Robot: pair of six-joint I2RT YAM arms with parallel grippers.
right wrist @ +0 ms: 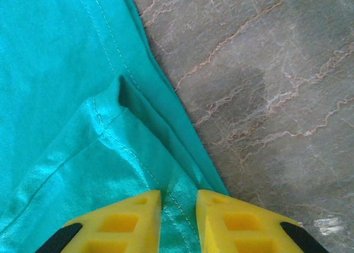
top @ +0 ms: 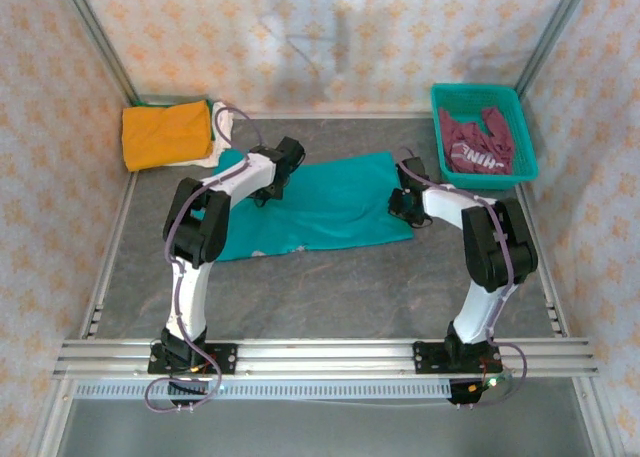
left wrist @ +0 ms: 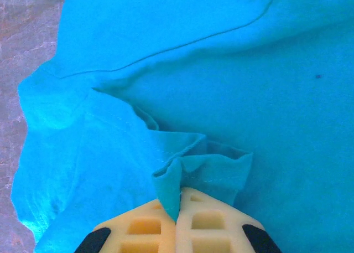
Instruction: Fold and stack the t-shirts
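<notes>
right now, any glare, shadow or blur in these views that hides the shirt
Top external: even light, faint shadows on the back wall, shirt sharp. Left wrist: shirt oversaturated but crisp where the left end effector pinches it. Right wrist: sheen on the shirt by the right end effector, a soft dark patch on the table; nothing hidden.

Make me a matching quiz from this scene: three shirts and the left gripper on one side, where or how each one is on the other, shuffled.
1. teal shirt
2. maroon shirt
3. orange shirt
4. left gripper

A. in the basket
B. folded, far left corner
C. shut on a fold of cloth
D. spread across the table

Pairs: 1-D, 2-A, 3-B, 4-C.
</notes>
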